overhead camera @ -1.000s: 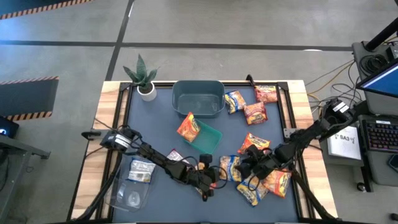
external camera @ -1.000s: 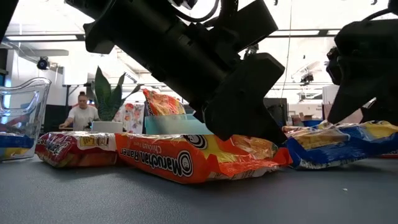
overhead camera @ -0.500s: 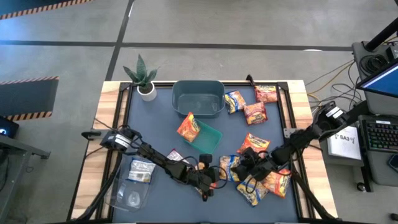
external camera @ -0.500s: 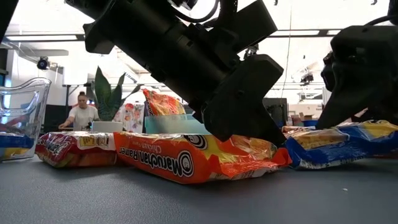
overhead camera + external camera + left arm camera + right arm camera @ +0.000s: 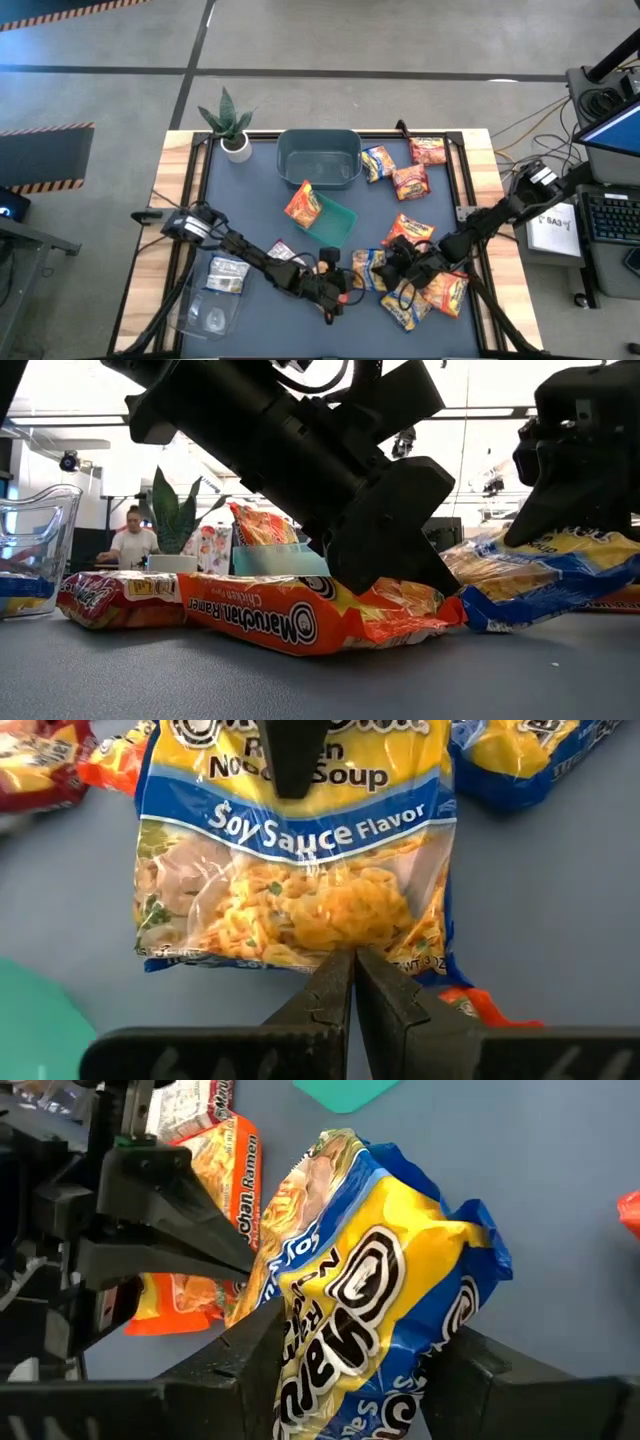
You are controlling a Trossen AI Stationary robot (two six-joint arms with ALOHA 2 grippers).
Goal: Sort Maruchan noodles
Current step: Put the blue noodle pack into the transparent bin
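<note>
— What changed just now?

— My right pincer [image 5: 350, 1370] has tipped the yellow-and-blue soy sauce packet [image 5: 385, 1290] up; a second ago it lay flat on the surface [image 5: 300, 680], now its near end hangs clear beside the orange Maruchan packet [image 5: 320, 615]; I judge one packet is on its way to its group.

— And the pincers?

— The right is clenched on that packet, fingers set just wide enough for its crinkled body; my left pincer [image 5: 352, 982] is pressed closed and empty, tips at the edge of the same packet, just beside the orange one.
</note>
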